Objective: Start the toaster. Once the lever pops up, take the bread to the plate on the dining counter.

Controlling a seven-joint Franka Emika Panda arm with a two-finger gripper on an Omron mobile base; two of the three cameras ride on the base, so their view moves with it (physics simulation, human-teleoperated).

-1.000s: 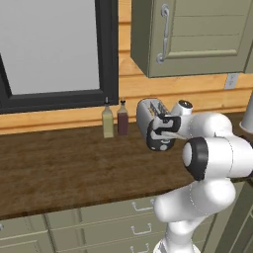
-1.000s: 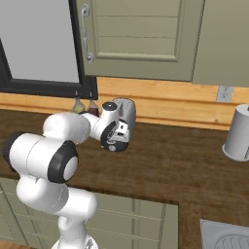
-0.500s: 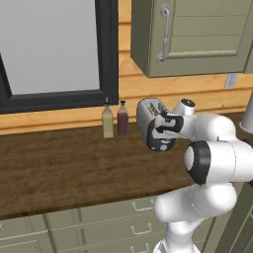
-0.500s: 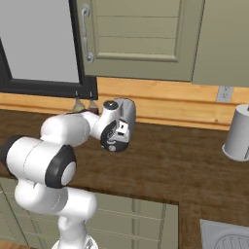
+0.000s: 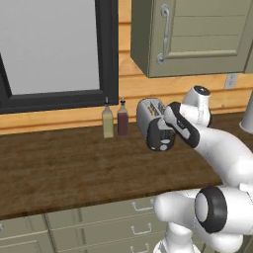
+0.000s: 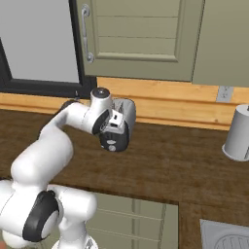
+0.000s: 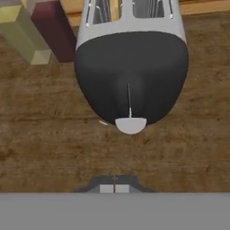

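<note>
The silver-white toaster [image 7: 130, 27] stands on the wooden kitchen counter [image 7: 54, 143] with its dark end panel [image 7: 130, 76] facing my hand. A grey knob [image 7: 130, 125] sits at the lower end of a thin vertical slot in that panel. My gripper [image 7: 114, 188] is shut with nothing between its tips, a short way in front of the knob and apart from it. In the left base view my hand [image 5: 179, 123] hovers at the toaster [image 5: 147, 114]. I cannot make out the bread in the top slots. The plate and the dining counter are out of view.
Two small bottles, one yellow-green [image 5: 107, 124] and one dark red [image 5: 122, 119], stand just left of the toaster by the wall. A grey cylinder [image 6: 239, 135] stands at the counter's right. A sink [image 6: 228, 238] lies at the lower right. Wall cabinets [image 5: 197, 34] hang overhead.
My arm's elbow has sunk lower while the hand stays at the toaster's dark end. The gripper remains shut and the toaster has not moved.
</note>
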